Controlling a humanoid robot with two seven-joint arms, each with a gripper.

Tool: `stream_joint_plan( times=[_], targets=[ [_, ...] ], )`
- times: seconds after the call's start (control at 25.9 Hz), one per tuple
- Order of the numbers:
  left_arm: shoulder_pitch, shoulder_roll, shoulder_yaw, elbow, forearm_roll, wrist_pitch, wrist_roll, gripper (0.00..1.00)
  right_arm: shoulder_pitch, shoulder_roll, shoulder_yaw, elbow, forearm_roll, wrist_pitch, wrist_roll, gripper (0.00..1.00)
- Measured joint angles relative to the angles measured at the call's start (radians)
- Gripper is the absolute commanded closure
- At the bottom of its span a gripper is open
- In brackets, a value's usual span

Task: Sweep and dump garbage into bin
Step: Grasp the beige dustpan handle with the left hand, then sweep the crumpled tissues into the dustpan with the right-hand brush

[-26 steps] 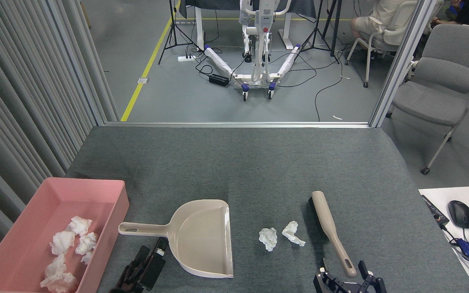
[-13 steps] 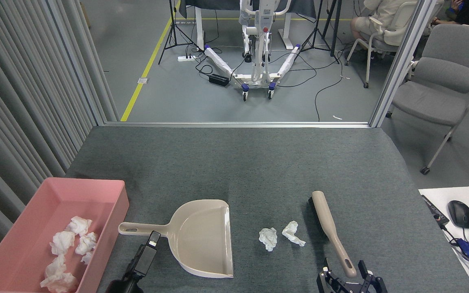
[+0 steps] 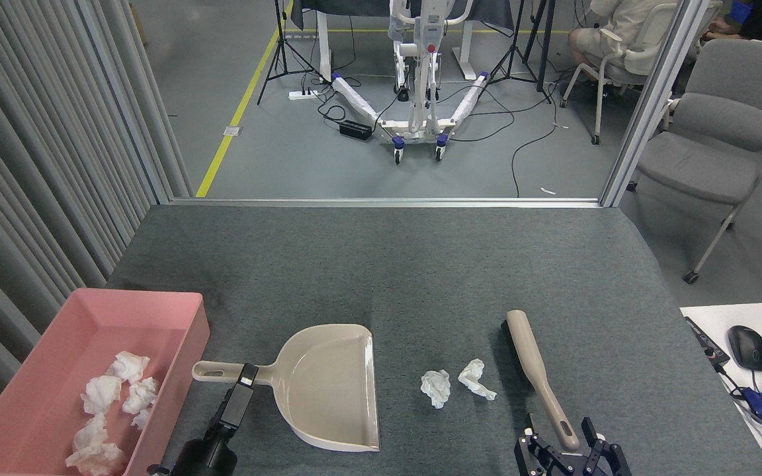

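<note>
Right gripper (image 3: 563, 441), at the bottom edge, stands with its fingers spread on either side of the brush handle's end; I cannot tell whether they touch it. Left gripper (image 3: 247, 375) is seen end-on and dark, its tip at the dustpan (image 3: 328, 390) handle near the pan; I cannot tell whether it is open or closed. Compared with half a second earlier, I find the left tip advanced up to the handle, and the right gripper slightly higher about the brush end. Bin (image 3: 57, 360), the pink tray at lower left, holds several white tissue wads (image 3: 113, 403) clustered along its near right side. Dustpan lies flat on the grey carpet (image 3: 421, 271), empty, mouth facing right. Two loose wads of garbage (image 3: 457, 383) lie between dustpan and brush (image 3: 536, 377), close together. Brush lies beside them, handle toward me. Beyond the carpet edge stand a wheeled white frame (image 3: 417, 86) and a grey chair (image 3: 718, 132).
</note>
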Motion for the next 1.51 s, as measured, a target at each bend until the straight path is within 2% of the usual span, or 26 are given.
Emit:
stream_joint_plan(
  times=[0.15,0.31,0.43,0.54,0.62,0.81,0.93,1.24,1.39,1.51],
  targets=[
    [-0.017,-0.016,0.002,0.026,0.0,0.0,0.022,0.01,-0.003,-0.004,-0.002,0.01,-0.001,0.0,-0.002,0.33],
    [-0.031,-0.023,0.009,0.06,0.0,-0.007,0.03,0.01,-0.005,-0.007,-0.003,0.016,-0.001,0.001,-0.003,0.58],
    [-0.037,-0.031,0.017,0.071,0.001,-0.01,0.031,0.02,-0.005,-0.011,-0.003,0.017,-0.001,-0.003,-0.003,0.72],
    [-0.044,-0.039,0.032,0.075,0.002,-0.015,0.032,0.08,-0.004,-0.015,-0.003,0.017,-0.001,-0.007,-0.002,0.83],
    [-0.047,-0.043,0.047,0.081,0.002,-0.024,0.032,0.11,-0.004,-0.017,-0.003,0.017,-0.001,-0.011,-0.001,0.87],
    [-0.068,-0.059,0.084,0.136,0.002,-0.064,0.032,0.12,-0.003,-0.02,-0.003,0.017,-0.001,-0.012,0.0,0.95],
    [-0.077,-0.065,0.091,0.159,0.001,-0.072,0.03,0.18,-0.001,-0.02,-0.003,0.016,-0.002,-0.022,0.0,1.0],
    [-0.097,-0.079,0.094,0.191,-0.006,-0.076,0.03,0.24,0.029,-0.009,0.0,-0.036,0.0,-0.06,0.002,1.0],
    [-0.103,-0.081,0.095,0.203,-0.008,-0.076,0.031,0.34,0.066,-0.004,0.004,-0.072,0.0,-0.087,0.006,1.0],
    [-0.106,-0.082,0.095,0.207,-0.011,-0.076,0.032,0.37,0.091,-0.002,0.009,-0.084,0.0,-0.097,0.009,1.0]
  ],
)
